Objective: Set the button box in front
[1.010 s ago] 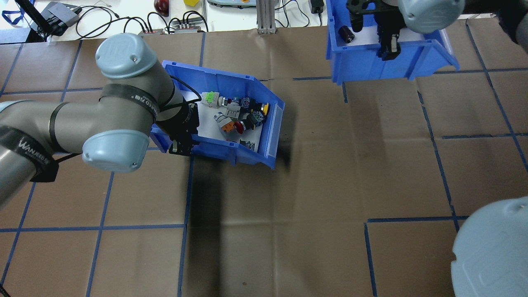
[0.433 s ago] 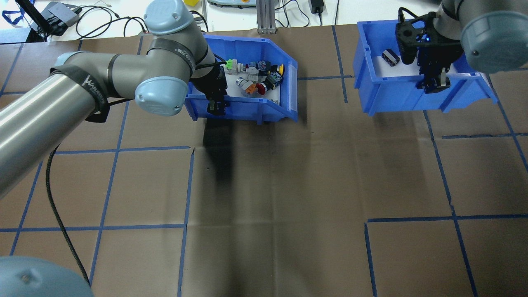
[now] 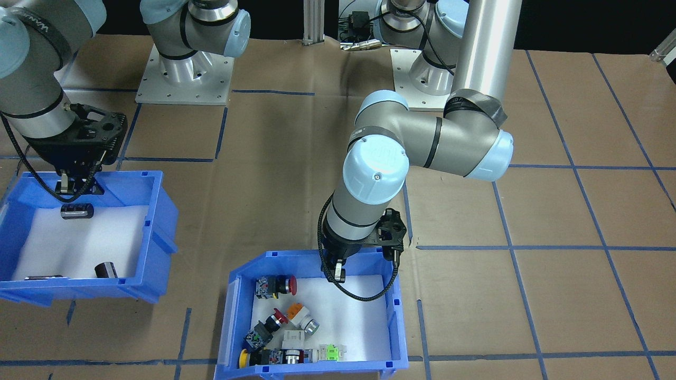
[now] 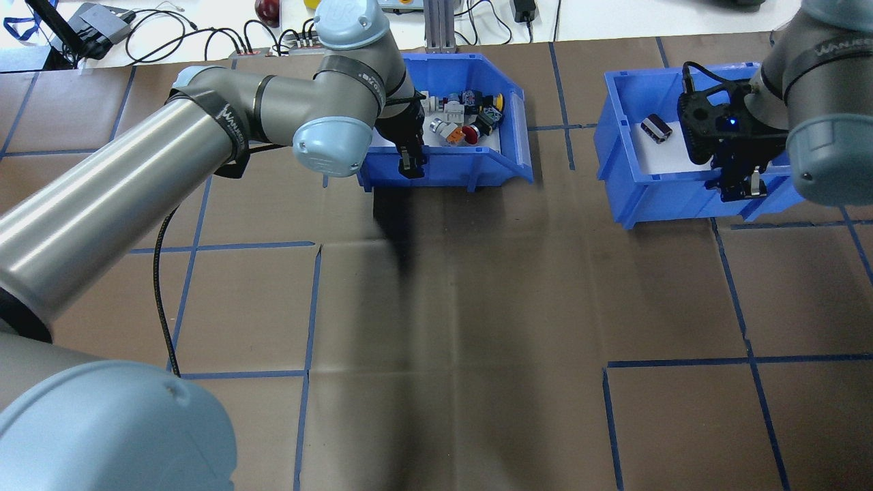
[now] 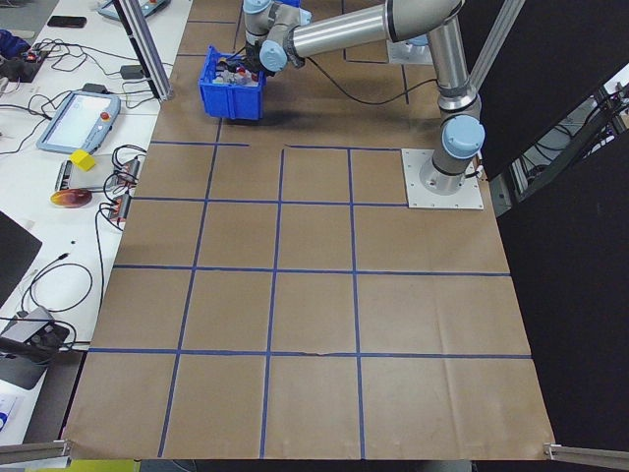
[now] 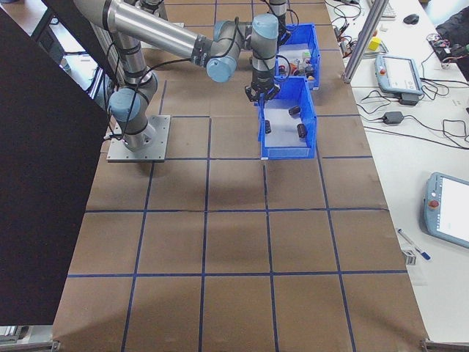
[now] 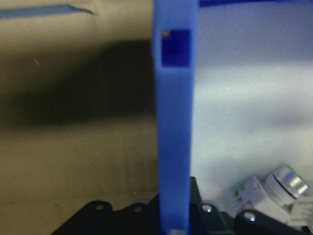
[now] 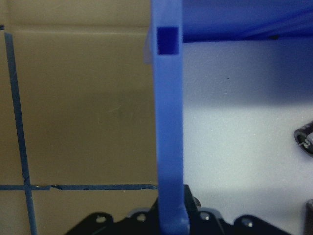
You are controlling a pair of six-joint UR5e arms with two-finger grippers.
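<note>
The button box [image 4: 450,174] is a blue bin with a white liner, lying near the table's far edge. Red, orange, yellow and green push buttons [image 4: 464,119] are heaped inside it. My left gripper [image 4: 409,160] is shut on its near wall. From across the table, the left gripper [image 3: 338,270] stands over the button box [image 3: 232,316]. The left wrist view shows that blue wall [image 7: 173,122] upright between the jaws. My right gripper [image 4: 740,184] is shut on the wall of the other blue bin [image 4: 648,191]. Whether the button box rests on the table, I cannot tell.
The other bin holds black cylinders [image 4: 656,127] on a white liner. Cables and devices [image 4: 204,27] and an aluminium post [image 4: 440,27] line the white bench beyond the far edge. Brown paper with a blue tape grid [image 4: 477,307] covers the table.
My left arm has carried the button box away from the robot and rightward, to the table's far edge. My right arm has drawn the other bin a little nearer the robot.
</note>
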